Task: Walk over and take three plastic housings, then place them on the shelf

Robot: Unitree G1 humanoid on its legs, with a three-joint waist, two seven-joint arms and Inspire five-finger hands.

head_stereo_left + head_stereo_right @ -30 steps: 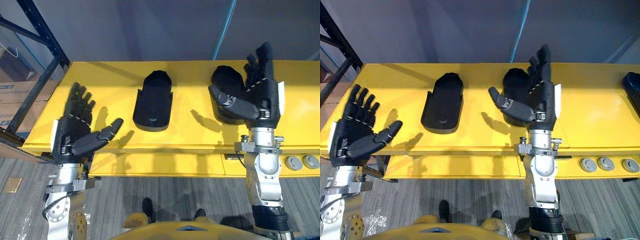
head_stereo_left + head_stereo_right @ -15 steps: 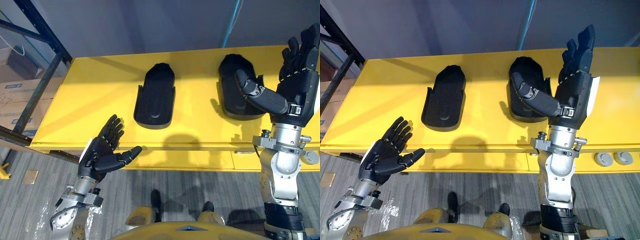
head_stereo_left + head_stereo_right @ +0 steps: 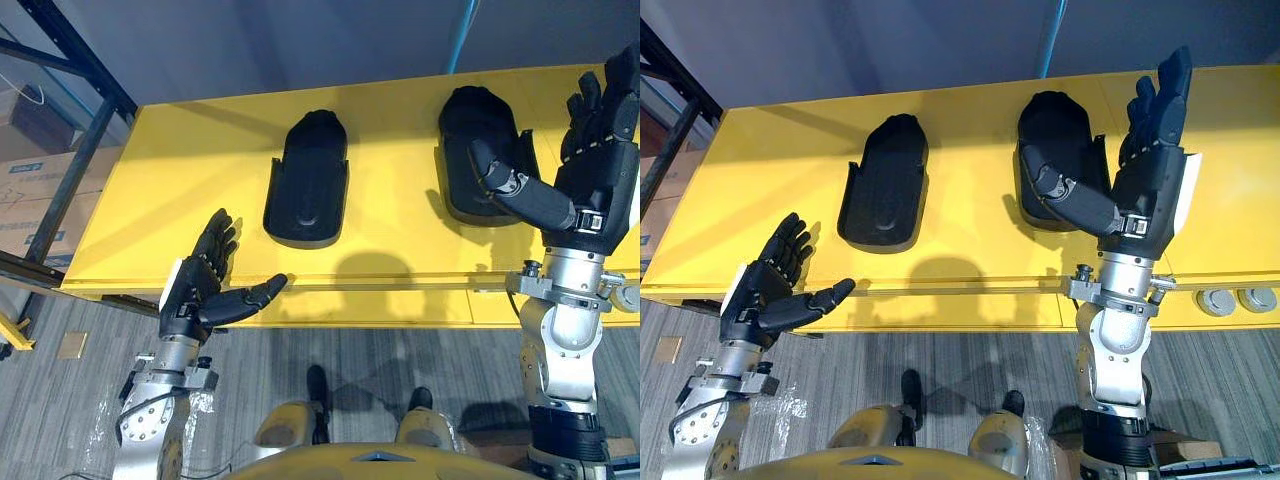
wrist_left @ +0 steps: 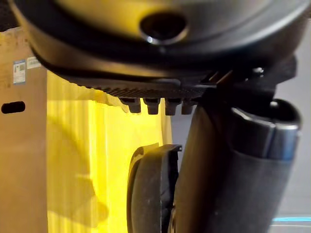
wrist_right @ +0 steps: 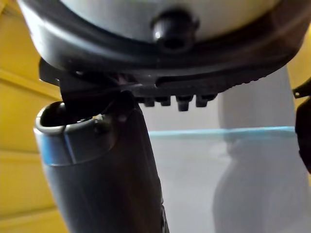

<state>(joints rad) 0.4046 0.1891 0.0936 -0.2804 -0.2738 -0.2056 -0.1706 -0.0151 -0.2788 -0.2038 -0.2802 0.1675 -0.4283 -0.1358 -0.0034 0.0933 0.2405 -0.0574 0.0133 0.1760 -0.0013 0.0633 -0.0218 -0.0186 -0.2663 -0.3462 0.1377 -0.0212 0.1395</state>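
Yellow table carries everything: at its near edge the left hand hovers spread wide and empty, the right hand stands raised with straight fingers, holding nothing, beside the right housing, and the left housing lies mid-table, apart from both.

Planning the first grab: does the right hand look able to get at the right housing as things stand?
Probably yes: the right hand is open beside the right housing, with nothing between them.
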